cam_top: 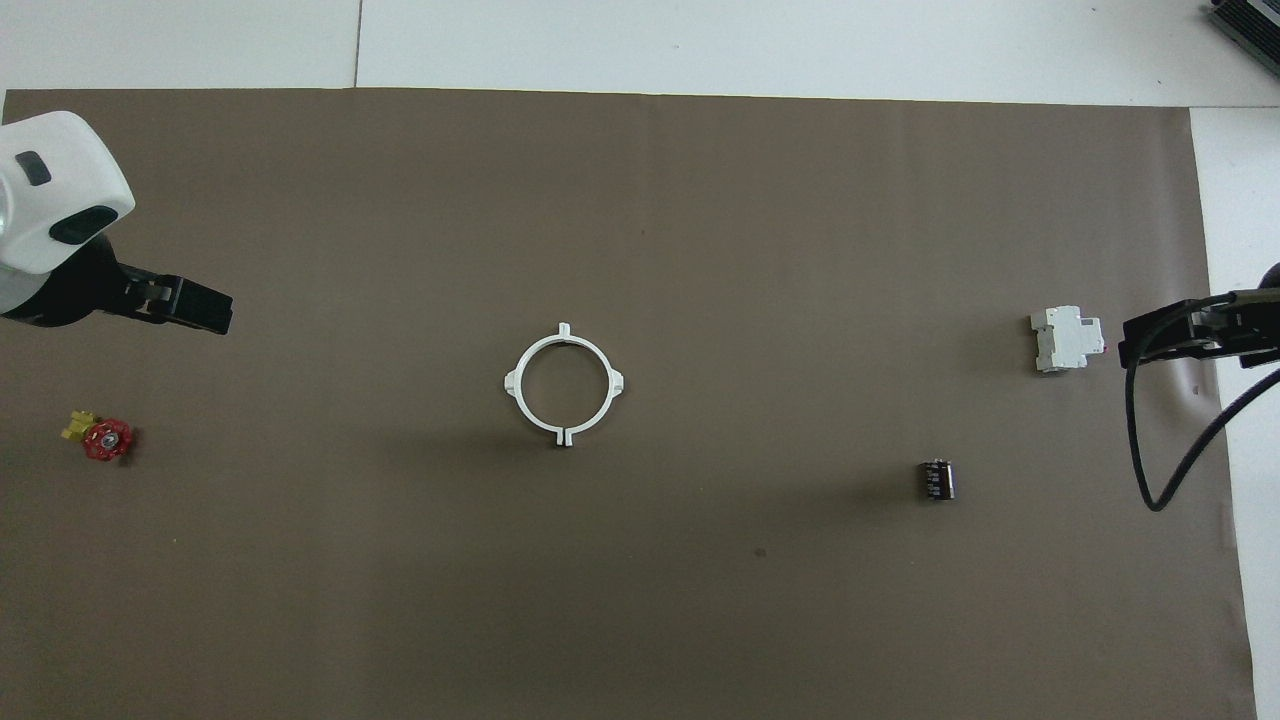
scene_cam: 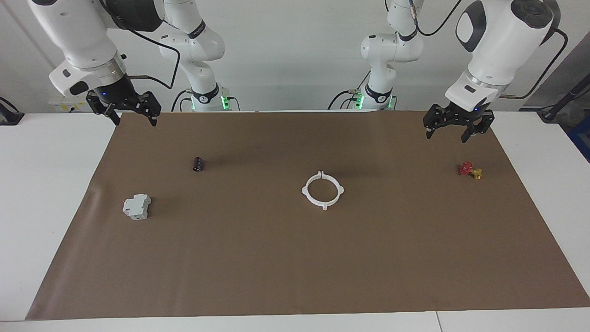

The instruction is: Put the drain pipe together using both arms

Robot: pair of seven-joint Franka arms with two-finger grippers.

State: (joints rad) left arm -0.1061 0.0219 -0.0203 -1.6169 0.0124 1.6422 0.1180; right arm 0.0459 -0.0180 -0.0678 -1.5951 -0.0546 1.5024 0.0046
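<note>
From across the table, the pipe (scene_cam: 323, 191) lies flat near the middle of the brown mat (scene_cam: 295, 267), a thin white ring made of two half arcs closed together. Small tabs stick out where the ends meet, one pair toward the robots and one pair away from them, and a stubby tab sits at the middle of each arc. Nothing touches it. The left gripper (scene_cam: 453, 132) hangs in the air over the mat's edge at the left arm's end, its fingers spread apart and holding nothing; the red-and-yellow valve (scene_cam: 470, 170) lies on the mat nearer the robots than that spot. The right gripper (scene_cam: 133, 118) hangs over the mat's side at the right arm's end, fingers also apart and empty. A small black cylinder (scene_cam: 198, 163) lies between that end and the ring, and a grey-white block (scene_cam: 136, 206) sits farther from the robots than the cylinder. Both arms wait, well apart from the ring.

From above, the pipe (cam_top: 563, 383) shows as a clean round hoop with a narrow seam at each tabbed joint, the mat (cam_top: 640, 620) bare inside it. The left gripper (cam_top: 190, 303) pokes in over the mat above the valve (cam_top: 101, 437). The right gripper (cam_top: 1160, 338) shows just beside the block (cam_top: 1067, 339), with the cylinder (cam_top: 936, 479) nearer the robots
</note>
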